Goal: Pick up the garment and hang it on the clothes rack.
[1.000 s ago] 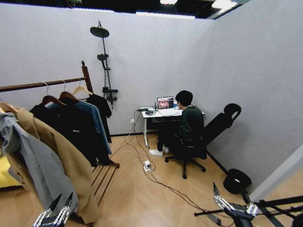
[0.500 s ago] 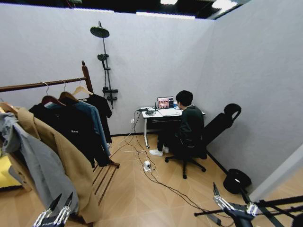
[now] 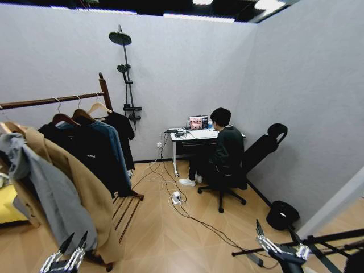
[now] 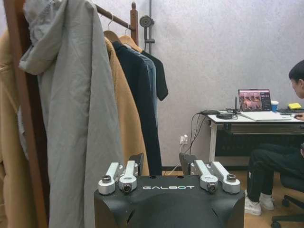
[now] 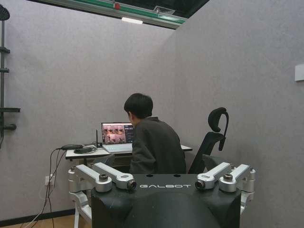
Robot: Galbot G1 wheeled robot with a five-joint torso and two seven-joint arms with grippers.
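Both your grippers hang low and empty, jaws spread.

Your left gripper (image 3: 70,250) sits beside the tan coat (image 3: 79,187), your right gripper (image 3: 267,242) over bare floor. Since a second ago only the camera drifted. Farther off, the garment (image 3: 91,153) hangs on the clothes rack (image 3: 103,91), among other clothes.

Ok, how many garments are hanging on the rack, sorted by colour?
Black: 2, the lettered jacket and the T-shirt
Blue: 1, the blue shirt
Tan: 1, the tan coat
Grey: 1, the grey coat
Total: 5 on the rack
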